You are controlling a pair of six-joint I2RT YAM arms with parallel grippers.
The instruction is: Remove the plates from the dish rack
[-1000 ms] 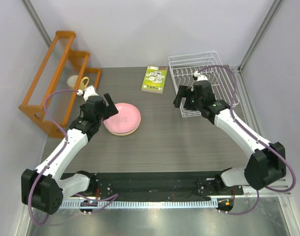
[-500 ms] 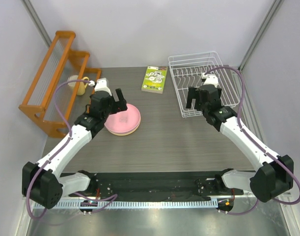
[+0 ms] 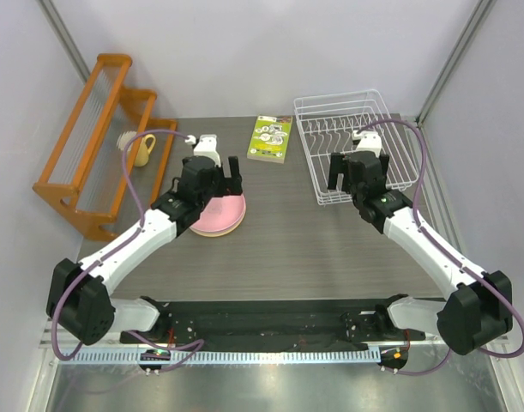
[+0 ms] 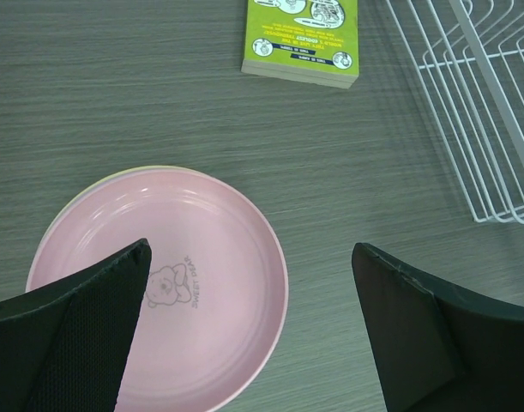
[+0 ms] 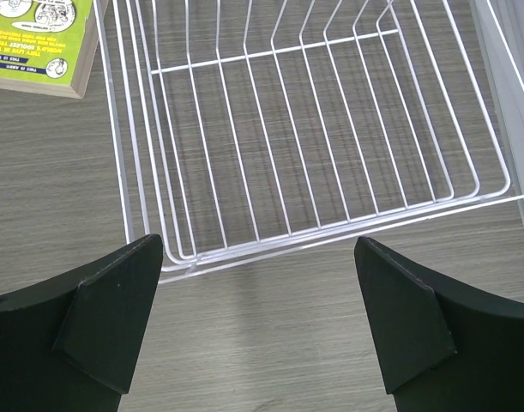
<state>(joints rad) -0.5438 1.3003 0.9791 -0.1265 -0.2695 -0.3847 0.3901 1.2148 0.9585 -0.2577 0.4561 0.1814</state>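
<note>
Plates (image 3: 225,215) lie stacked on the table (image 3: 313,245), pink uppermost, well apart from the dish rack (image 3: 356,129) at the far right. We see the left gripper (image 3: 217,182) above the stack and the right gripper (image 5: 259,249) at the rack's near edge, both jaws wide.

The plates (image 3: 222,218) sit stacked at left, booklet (image 3: 271,139) behind, dish rack (image 3: 330,137) right.

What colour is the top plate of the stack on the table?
The top plate is pink, with a small grey bear print. The left wrist view shows it best.
</note>
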